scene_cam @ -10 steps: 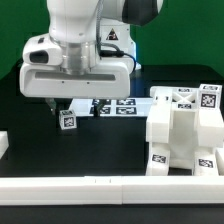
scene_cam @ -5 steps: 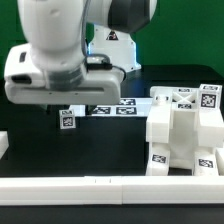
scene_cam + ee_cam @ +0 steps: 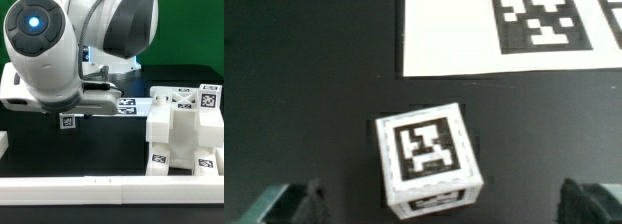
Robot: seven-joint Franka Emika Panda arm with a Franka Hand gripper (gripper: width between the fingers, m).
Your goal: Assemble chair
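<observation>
— Chair (image 3: 183, 133) first: where does it sit?

— Right side of the exterior frame, from mid-height down to the lower right. It is a blocky white build of slabs and bars on the black desk (image 3: 100, 150), with square tags on its top and front faces.

— Any loose part?

— One small peg (image 3: 68, 121), left of centre in the exterior frame, well apart from the main build. It is a short white block carrying a tag. In the wrist picture the peg (image 3: 430, 158) fills the lower middle, tilted a little, with its tagged face toward the camera.

— And the fingers?

— Spread. In the wrist picture one dark fingertip (image 3: 292, 202) shows at the lower left corner and the other at the lower right, with the peg between them and a clear gap of black desk on each side. Neither touches it. In the exterior view the fingers (image 3: 65, 112) are mostly hidden under the arm's big white head, which takes up the upper left of the frame, so whether they hang just above the peg or around it I cannot tell.

— What else is on the desk?

— The marker board (image 3: 118, 104) lies flat behind the peg, near the middle of the exterior frame, partly covered by the arm. Its corner shows in the upper right of the wrist picture (image 3: 509, 35), apart from the peg. A white rail (image 3: 110, 186) runs along the bottom of the exterior frame.
</observation>
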